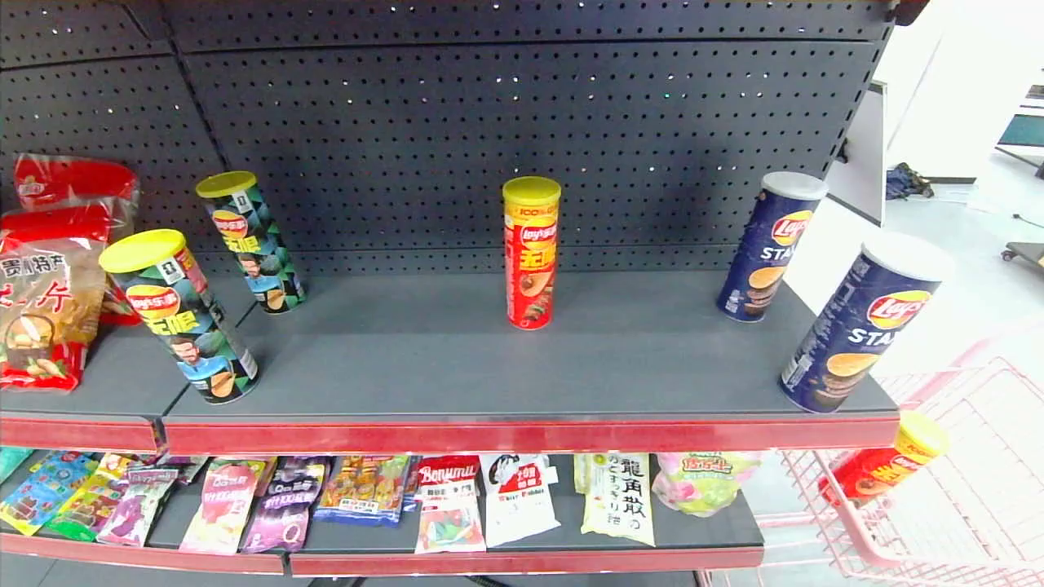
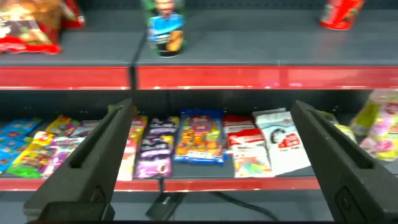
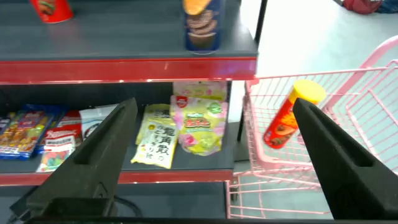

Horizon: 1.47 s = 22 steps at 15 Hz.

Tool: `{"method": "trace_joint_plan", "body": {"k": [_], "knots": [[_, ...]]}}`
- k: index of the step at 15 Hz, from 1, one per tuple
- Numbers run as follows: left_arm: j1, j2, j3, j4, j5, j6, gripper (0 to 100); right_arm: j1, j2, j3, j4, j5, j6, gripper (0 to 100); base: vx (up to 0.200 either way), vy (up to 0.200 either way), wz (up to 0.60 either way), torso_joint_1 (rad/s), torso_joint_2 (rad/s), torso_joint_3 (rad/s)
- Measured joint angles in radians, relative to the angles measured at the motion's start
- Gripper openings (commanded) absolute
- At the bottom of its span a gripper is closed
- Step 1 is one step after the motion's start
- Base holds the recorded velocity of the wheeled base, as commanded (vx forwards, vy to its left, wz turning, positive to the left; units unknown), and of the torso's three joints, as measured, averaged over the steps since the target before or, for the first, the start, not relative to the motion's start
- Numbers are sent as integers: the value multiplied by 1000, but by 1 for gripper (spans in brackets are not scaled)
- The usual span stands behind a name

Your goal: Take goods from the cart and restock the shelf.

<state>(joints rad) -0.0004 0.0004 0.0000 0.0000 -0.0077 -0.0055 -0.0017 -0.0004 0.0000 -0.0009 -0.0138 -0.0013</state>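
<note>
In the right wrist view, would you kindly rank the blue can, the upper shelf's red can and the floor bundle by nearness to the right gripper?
1. blue can: front edge of the upper shelf.
2. red can: same shelf, farther back, robot's left.
3. bundle: on the floor beyond the shelf's end.

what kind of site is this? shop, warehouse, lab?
Probably a shop aisle, maybe a mock-up: a pegboard-backed shelf with red edge strips, chip cans standing spaced along it, snack packets on the tier below, and a pink cart beside it holding another can.
</note>
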Motion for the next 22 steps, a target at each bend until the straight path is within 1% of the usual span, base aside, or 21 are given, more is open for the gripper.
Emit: {"method": "trace_joint_plan", "body": {"k": [15,22], "knots": [[0,0,0,0,0,-1,100,0,0,0,0,3,0,100,0,-200,0,2,3,5],[0,0,0,0,0,0,100,1,0,0,0,3,0,100,0,0,0,0,0,0]]}}
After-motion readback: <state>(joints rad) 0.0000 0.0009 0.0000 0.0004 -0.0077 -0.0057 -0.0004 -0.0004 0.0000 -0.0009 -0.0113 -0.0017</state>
